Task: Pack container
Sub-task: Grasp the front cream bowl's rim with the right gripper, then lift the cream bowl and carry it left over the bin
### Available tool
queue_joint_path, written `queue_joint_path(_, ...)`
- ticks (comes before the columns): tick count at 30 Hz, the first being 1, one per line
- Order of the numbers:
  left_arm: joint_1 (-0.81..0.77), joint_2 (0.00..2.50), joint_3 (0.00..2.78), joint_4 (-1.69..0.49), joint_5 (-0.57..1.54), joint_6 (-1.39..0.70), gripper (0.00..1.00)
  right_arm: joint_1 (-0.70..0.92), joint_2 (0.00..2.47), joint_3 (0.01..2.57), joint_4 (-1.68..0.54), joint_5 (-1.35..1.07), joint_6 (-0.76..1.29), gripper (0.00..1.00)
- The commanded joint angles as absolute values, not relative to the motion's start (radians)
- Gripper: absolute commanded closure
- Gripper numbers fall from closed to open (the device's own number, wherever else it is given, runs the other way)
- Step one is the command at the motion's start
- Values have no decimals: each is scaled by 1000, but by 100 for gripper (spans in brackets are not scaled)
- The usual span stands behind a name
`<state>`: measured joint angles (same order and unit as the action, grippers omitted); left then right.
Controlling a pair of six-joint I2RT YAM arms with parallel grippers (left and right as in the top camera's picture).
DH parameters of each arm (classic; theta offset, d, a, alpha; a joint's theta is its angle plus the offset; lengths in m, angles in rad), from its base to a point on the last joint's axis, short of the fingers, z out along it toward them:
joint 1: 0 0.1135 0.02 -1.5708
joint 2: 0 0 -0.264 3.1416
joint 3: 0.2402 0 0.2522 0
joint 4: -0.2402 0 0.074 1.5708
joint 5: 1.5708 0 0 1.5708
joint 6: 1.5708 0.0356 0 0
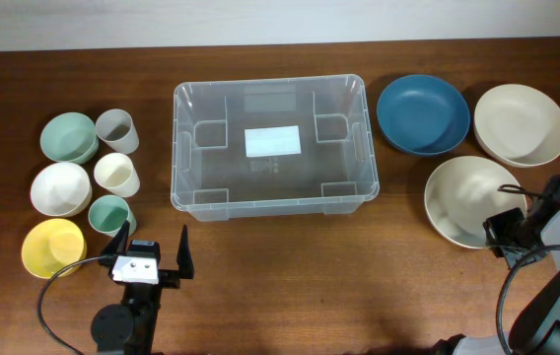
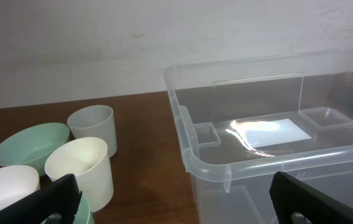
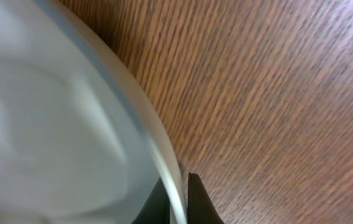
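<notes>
Right gripper (image 3: 178,198): jaws pinched tight on the rim of the pale bowl (image 3: 52,124) at the right side of the table (image 1: 290,286). A blue bowl (image 1: 422,113) and a cream bowl (image 1: 520,123) lie just behind the pale bowl. Left gripper (image 1: 152,254): jaws spread wide, holding nothing, at front left beside a cluster of cups and small bowls (image 1: 63,187). The container (image 1: 211,163), clear, stands upright at table centre, between the two groups.

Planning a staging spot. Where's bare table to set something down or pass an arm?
Biggest bare patch: table in front of the container, between left end effector and the pale bowl. Container itself is empty. Narrow lane between container and cream cup. Crowded: left dish cluster, right bowl trio.
</notes>
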<state>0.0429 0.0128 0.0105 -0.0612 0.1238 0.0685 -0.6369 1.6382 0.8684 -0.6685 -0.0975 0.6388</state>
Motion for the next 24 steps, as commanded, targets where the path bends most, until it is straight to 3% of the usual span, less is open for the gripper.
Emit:
queue_joint_path(1, 51, 5, 9, -68, 132, 84, 1, -667, 1678, 841, -687, -147, 611, 96)
queue_joint_path(7, 51, 5, 9, -68, 132, 84, 1, -768, 1677, 841, -723, -323, 533, 96)
queue_joint_path(14, 51, 5, 9, -68, 132, 84, 1, -910, 1677, 841, -780, -555, 306, 96)
queue_joint_path(24, 51, 5, 9, -68, 132, 84, 1, -982, 1676, 841, -799, -798, 152, 96)
